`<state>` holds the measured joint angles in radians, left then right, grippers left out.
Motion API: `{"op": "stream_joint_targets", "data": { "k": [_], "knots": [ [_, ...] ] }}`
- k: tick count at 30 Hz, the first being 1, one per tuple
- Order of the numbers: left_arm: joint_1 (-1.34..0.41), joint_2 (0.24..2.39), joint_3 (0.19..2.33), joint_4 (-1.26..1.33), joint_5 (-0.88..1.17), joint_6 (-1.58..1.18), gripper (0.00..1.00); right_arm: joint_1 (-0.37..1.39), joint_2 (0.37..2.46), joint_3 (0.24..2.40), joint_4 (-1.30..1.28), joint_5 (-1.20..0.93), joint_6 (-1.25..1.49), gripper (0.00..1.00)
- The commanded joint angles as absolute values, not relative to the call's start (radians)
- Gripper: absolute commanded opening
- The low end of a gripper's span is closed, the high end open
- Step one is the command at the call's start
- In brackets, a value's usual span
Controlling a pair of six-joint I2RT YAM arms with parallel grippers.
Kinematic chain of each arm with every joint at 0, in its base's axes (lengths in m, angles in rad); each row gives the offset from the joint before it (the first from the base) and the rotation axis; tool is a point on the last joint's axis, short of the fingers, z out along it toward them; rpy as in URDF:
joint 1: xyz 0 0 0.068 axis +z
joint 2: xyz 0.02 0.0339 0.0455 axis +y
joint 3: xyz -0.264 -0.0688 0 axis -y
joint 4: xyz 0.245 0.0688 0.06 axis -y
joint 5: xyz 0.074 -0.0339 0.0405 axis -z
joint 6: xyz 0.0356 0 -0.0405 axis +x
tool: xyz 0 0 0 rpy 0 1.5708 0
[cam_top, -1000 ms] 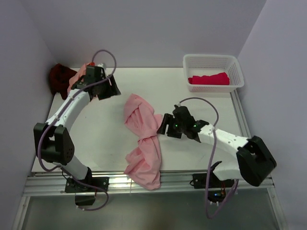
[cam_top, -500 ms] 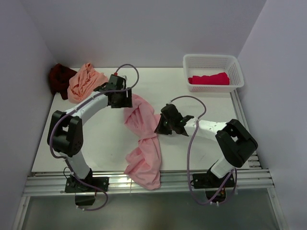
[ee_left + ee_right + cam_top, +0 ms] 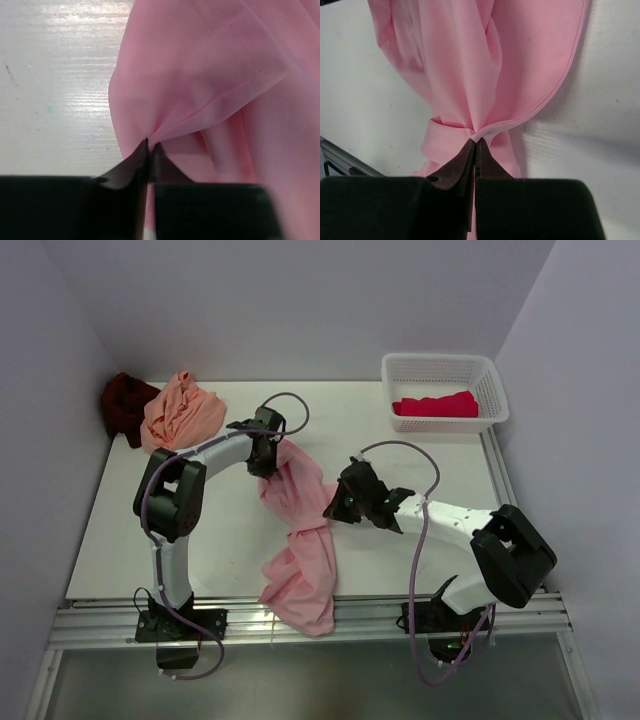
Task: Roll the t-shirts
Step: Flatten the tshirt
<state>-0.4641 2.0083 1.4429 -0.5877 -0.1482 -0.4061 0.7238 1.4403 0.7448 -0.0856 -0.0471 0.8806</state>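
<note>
A light pink t-shirt [image 3: 296, 530] lies crumpled down the middle of the table, its lower part hanging over the front edge. My left gripper [image 3: 272, 454] is shut on a fold at the shirt's upper left edge [image 3: 150, 137]. My right gripper [image 3: 337, 503] is shut on the hem at the shirt's right side [image 3: 476, 136]. A peach-orange t-shirt [image 3: 180, 410] and a dark maroon t-shirt [image 3: 122, 402] lie bunched at the back left corner. A bright red t-shirt [image 3: 436, 404] lies in the basket.
A white lattice basket [image 3: 490, 380] stands at the back right of the table [image 3: 230, 540]. Walls close in on the left, back and right. A metal rail [image 3: 370, 625] runs along the front edge.
The left arm swung from the back left corner over to the pink shirt and closed on it. The right gripper moved a little left onto the shirt's edge and shut.
</note>
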Motion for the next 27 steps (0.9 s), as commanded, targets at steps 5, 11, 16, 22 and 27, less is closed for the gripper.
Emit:
{"op": "stream_joint_targets", "data": {
  "k": [5, 11, 16, 22, 27],
  "knots": [
    [-0.462, 1.904, 1.468, -0.588, -0.229, -0.403, 0.00, 0.735, 1.371, 0.738, -0.130, 0.040, 0.835, 0.00],
    [-0.376, 1.735, 1.401, -0.529, -0.206, -0.451, 0.00, 0.739, 1.368, 0.886, -0.333, 0.242, 0.761, 0.00],
    [-0.233, 1.547, 1.298, -0.445, -0.149, -0.476, 0.00, 0.753, 1.330, 0.994, -0.428, 0.317, 0.700, 0.00],
    [-0.238, 1.277, 1.285, -0.466, -0.169, -0.479, 0.00, 0.770, 1.116, 0.993, -0.416, 0.269, 0.638, 0.00],
    [-0.255, 1.010, 1.328, -0.521, -0.106, -0.546, 0.00, 0.769, 0.927, 0.988, -0.437, 0.256, 0.598, 0.00]
  ]
}}
